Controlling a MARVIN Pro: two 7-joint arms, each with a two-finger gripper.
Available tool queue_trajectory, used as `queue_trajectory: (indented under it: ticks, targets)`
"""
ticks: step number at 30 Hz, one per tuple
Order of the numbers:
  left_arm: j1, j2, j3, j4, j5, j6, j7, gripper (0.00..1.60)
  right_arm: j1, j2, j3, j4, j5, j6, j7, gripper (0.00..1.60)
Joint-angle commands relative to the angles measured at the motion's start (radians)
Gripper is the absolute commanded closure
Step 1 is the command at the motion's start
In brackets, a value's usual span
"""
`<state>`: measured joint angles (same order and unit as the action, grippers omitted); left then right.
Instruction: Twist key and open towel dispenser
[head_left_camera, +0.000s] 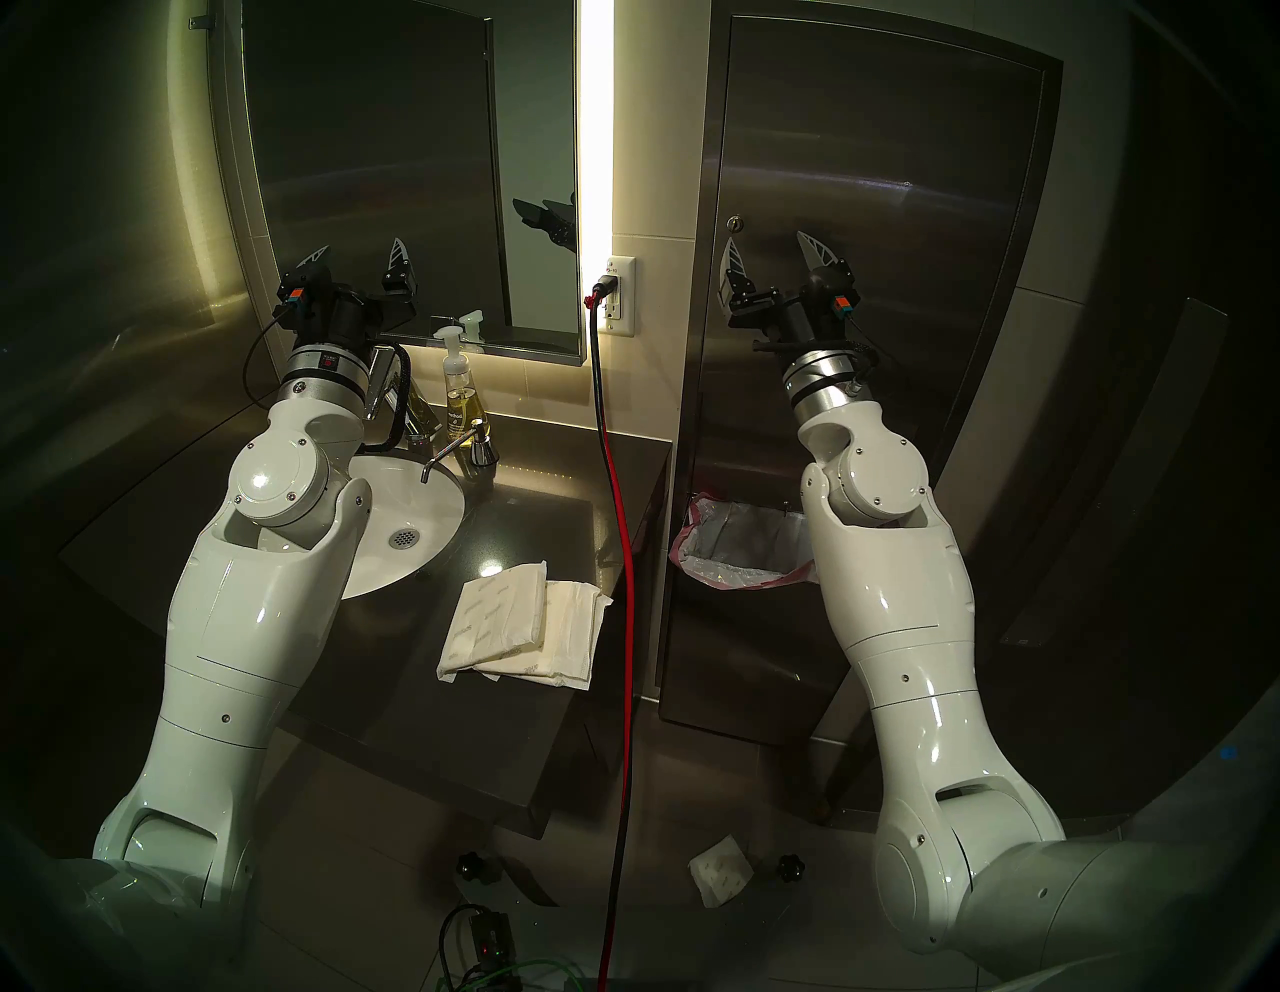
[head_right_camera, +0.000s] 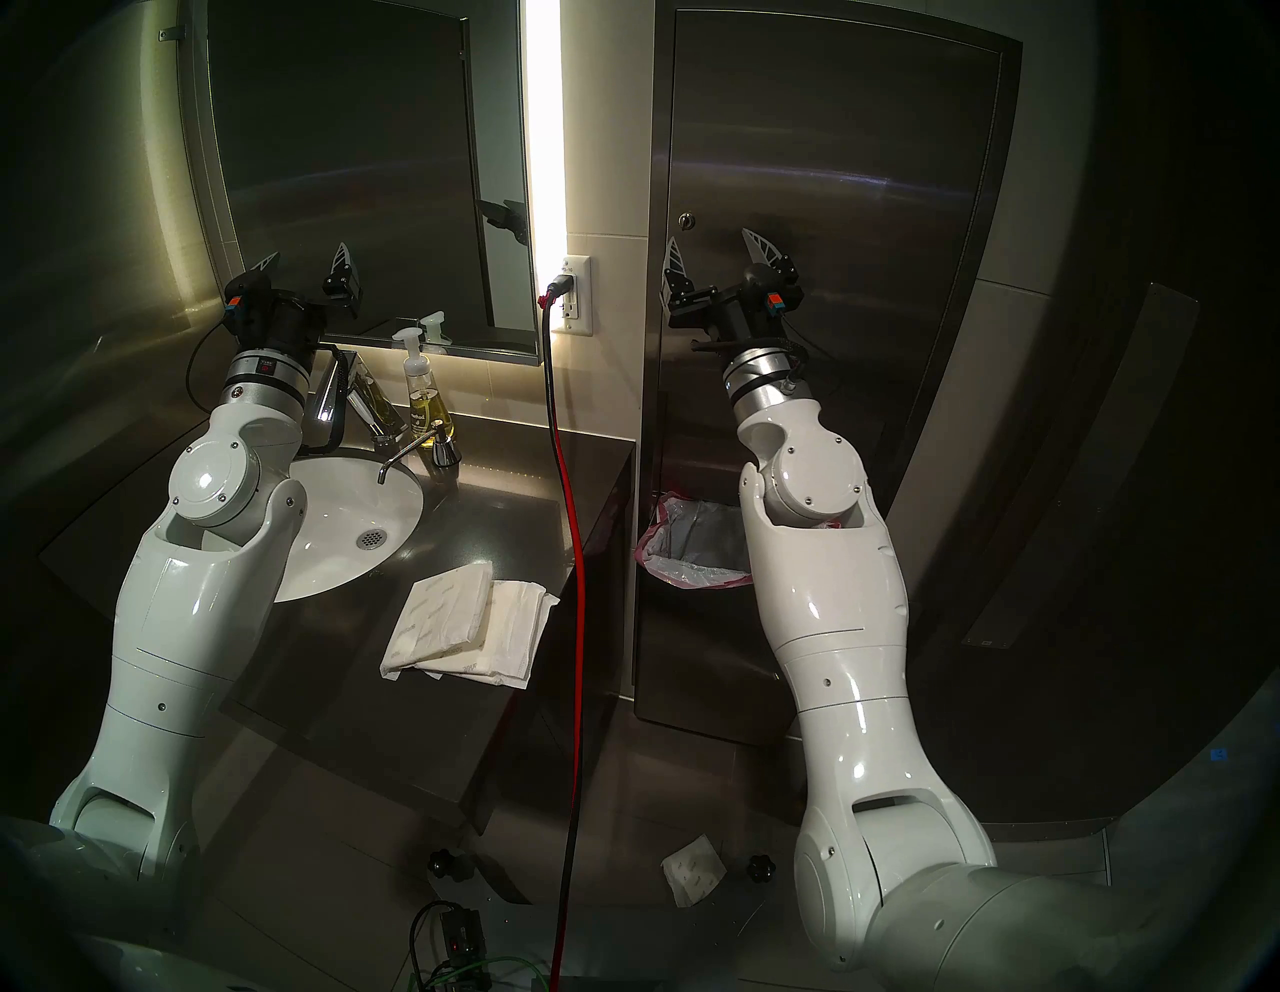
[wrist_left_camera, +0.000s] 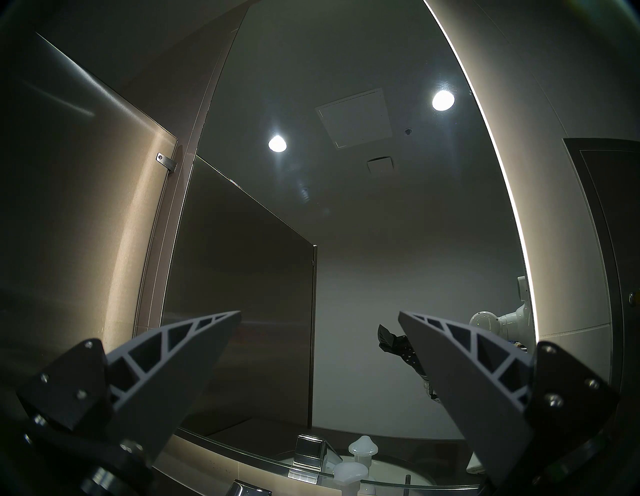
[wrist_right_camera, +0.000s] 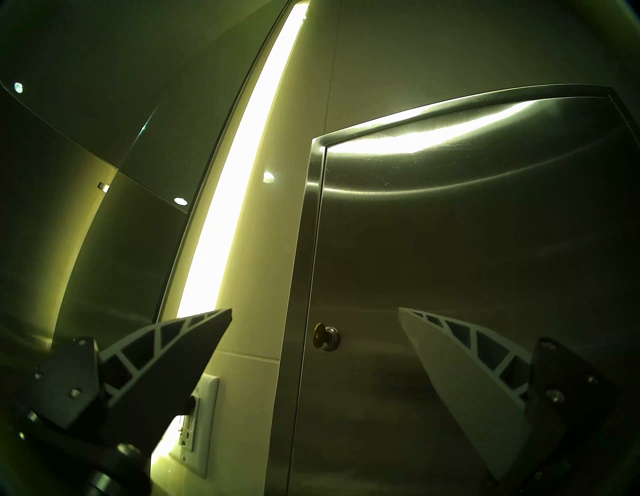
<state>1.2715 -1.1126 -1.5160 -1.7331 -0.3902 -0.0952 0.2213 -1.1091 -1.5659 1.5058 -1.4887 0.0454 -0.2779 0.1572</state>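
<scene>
Below, the towel dispenser bin holds a pink liner.

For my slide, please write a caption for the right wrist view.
Open right gripper faces the steel dispenser, key in its lock ahead, not yet touched.

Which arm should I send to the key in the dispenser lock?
Right. The right gripper has open jaws in front of the towel dispenser, just below the key, which shows between them in the right wrist view. The left gripper faces the mirror above the sink.
</scene>
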Motion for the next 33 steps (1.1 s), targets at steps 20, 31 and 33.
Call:
queue_trajectory:
  ticks: [20,31,33]
  targets:
    - [-0.014,-0.002,0.002,-0.007,-0.002,-0.002,-0.002,0.00,0.142,-0.123,-0.064,0.157,-0.126,-0.076,-0.219,0.00]
    - [-0.014,-0.001,0.002,-0.007,-0.002,-0.002,-0.002,0.00,0.218,-0.128,-0.073,0.269,-0.155,-0.132,-0.249,0.00]
    - [-0.014,-0.001,0.002,-0.007,-0.002,-0.002,-0.002,0.00,0.231,-0.128,-0.071,0.289,-0.157,-0.141,-0.254,0.00]
